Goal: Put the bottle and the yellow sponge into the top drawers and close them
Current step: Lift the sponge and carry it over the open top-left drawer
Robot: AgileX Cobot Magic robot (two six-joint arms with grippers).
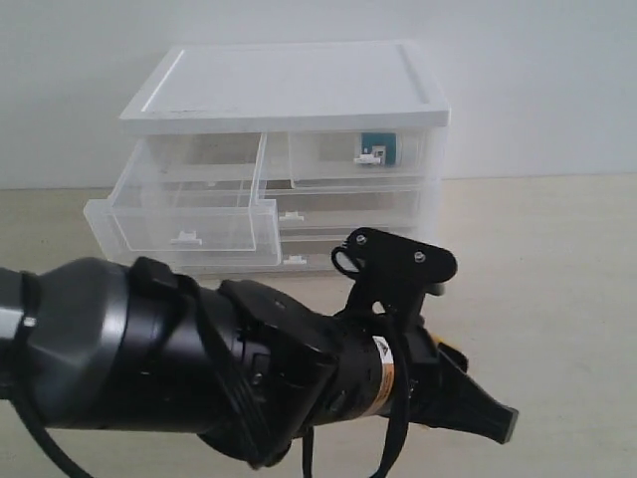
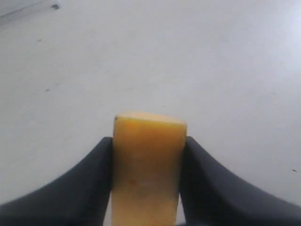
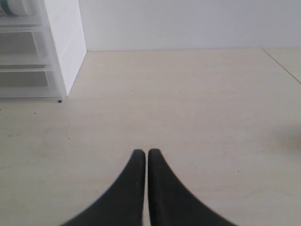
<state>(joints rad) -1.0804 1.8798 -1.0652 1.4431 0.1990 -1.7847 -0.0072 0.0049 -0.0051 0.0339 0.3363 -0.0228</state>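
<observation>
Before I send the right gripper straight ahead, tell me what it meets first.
Nothing near: the right gripper, shut, points over the table toward the back wall. The drawer unit stands off to one side of that line. Depth is hard to judge.

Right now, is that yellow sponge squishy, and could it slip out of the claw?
Probably squishy and light: the yellow sponge looks like matte foam. It likely won't slip, since the left gripper presses both its sides.
</observation>
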